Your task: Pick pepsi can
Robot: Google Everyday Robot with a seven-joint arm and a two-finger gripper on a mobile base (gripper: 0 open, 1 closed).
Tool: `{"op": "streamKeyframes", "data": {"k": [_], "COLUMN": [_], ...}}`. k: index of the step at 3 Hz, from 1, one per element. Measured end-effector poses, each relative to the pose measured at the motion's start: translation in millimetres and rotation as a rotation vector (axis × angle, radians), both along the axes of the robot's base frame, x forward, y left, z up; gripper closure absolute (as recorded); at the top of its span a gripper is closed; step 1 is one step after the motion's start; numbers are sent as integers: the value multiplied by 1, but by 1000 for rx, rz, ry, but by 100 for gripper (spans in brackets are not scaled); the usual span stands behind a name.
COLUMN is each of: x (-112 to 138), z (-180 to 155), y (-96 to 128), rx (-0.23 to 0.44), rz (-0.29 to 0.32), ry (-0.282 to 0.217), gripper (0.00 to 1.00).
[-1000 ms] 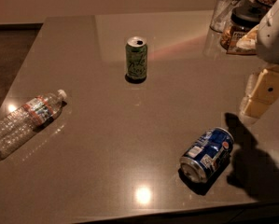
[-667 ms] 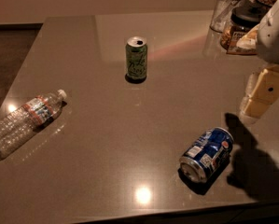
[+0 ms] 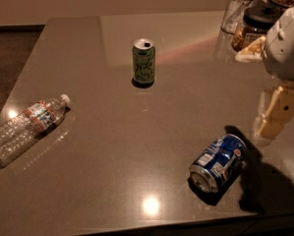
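The pepsi can (image 3: 218, 162) is blue with white label patches. It lies on its side on the grey table (image 3: 102, 171), near the front right, with its silver end turned toward the front edge. My gripper (image 3: 273, 116) hangs from the white arm at the right edge of the view. It is above the table, a short way up and to the right of the can, and is not touching it.
A green can (image 3: 143, 61) stands upright at mid-table. A clear plastic bottle (image 3: 26, 129) lies on its side at the left. A drinking glass (image 3: 240, 11) and a dark-lidded jar (image 3: 257, 27) stand at the back right, beside the arm.
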State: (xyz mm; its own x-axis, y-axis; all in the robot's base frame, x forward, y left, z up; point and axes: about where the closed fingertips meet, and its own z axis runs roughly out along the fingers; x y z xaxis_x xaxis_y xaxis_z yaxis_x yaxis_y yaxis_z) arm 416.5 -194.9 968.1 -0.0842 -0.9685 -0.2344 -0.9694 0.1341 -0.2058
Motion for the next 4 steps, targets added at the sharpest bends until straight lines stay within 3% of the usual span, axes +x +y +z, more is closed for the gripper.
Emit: {"op": "streamKeyframes", "data": {"k": [2, 4], "x": [-40, -57], "z": [-32, -71], "y": [29, 44], "rx": [48, 28], "rz": [234, 394], "ry": [37, 106], "gripper": [0, 0]}}
